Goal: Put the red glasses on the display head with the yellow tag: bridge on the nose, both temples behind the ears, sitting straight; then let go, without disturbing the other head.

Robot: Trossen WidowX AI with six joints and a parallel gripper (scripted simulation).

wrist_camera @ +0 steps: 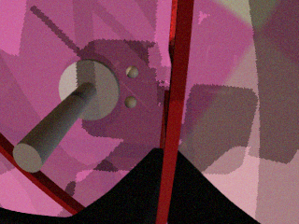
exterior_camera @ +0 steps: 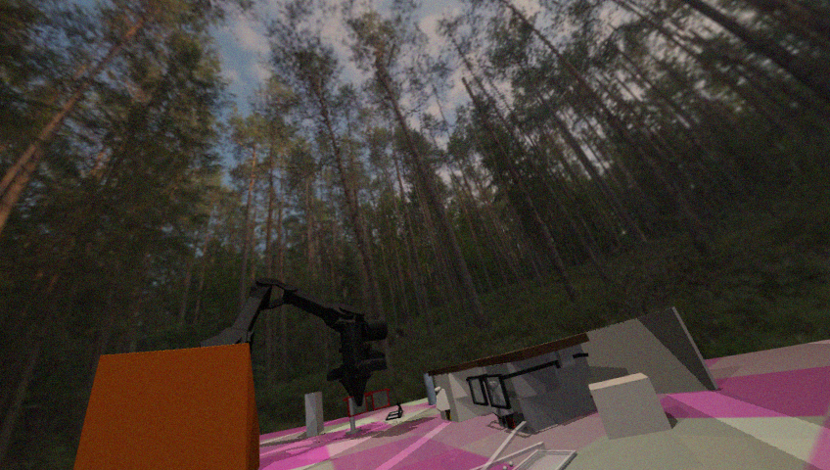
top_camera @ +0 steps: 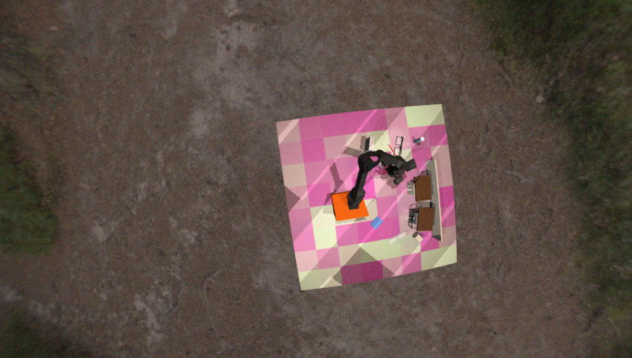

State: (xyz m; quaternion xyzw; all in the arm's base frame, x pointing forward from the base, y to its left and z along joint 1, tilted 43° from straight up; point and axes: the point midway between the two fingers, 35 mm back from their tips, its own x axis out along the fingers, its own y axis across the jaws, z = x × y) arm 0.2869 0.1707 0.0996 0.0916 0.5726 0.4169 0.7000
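My gripper [exterior_camera: 357, 402] [wrist_camera: 163, 158] is shut on the red glasses [top_camera: 392, 150] [exterior_camera: 381, 391] [wrist_camera: 176, 103] and holds them above the table, beside a thin grey post [exterior_camera: 352, 424] [wrist_camera: 61, 126]. One red bar runs up between the fingertips in the wrist view; another crosses the lower left. The arm hides much of the glasses from above. The head with the yellow tag [top_camera: 422, 188] [exterior_camera: 458, 397] stands to the right of the gripper, bare, its nose facing the arm's side. The other head [top_camera: 425, 218] [exterior_camera: 547, 393] wears black glasses [exterior_camera: 497, 391] and has a red tag.
A panel [top_camera: 437, 195] stands behind both heads. Black glasses [top_camera: 398, 145] [exterior_camera: 394, 413] and a grey cylinder [top_camera: 416, 140] lie beyond the arm, near a dark block [top_camera: 367, 143]. A blue block [top_camera: 376, 221], white glasses [top_camera: 396, 238] and a pale block [top_camera: 416, 236] [exterior_camera: 631, 410] are on the near side.
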